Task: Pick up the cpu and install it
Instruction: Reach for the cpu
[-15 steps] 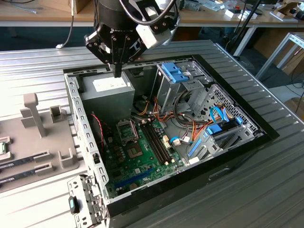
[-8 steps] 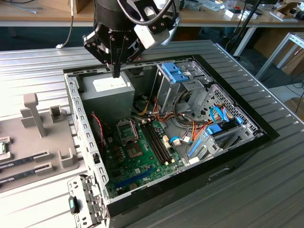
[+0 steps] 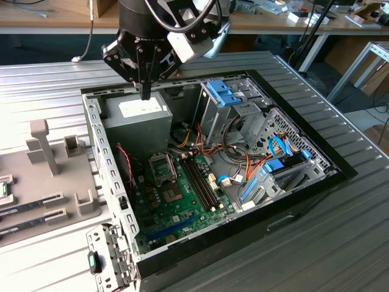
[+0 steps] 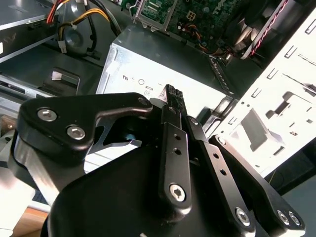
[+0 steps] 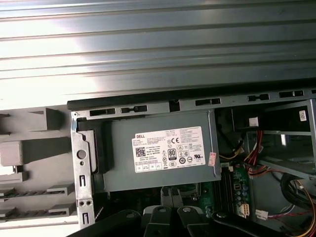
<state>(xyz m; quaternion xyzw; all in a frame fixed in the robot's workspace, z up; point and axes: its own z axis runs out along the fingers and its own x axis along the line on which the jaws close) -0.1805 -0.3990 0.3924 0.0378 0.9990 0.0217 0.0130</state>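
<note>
My gripper point(image 3: 146, 91) hangs point-down over the grey power supply point(image 3: 143, 115) at the far corner of the open computer case point(image 3: 106, 158). Its tips are just above the box's labelled top and, as far as I can see, not touching it. In the second wrist view my two fingers point(image 4: 170, 106) lie pressed flat against each other with no gap, and nothing is pinched between them (so I am closed on empty air). The cpu point(image 3: 3, 190) is well apart from me: at the exterior view's left edge a small flat piece with a green rim sits on the grey holder tray point(image 3: 55, 161), cut by the frame. I take that piece for it, though I cannot be certain. Long memory sticks point(image 3: 27, 204) lie in slots on the same tray, near that piece. The tray and the case rest on a ribbed metal table point(image 3: 48, 79). Inside the case the green motherboard point(image 3: 182, 213) lies flat, with the square socket point(image 3: 163, 167) near its middle, a metal frame around a dark centre. A smaller dark chip point(image 3: 172, 193) sits just beside the socket, toward the case's near end. A drive cage point(image 3: 222, 94) with blue clips stands to the exterior view's right of the power supply.
</note>
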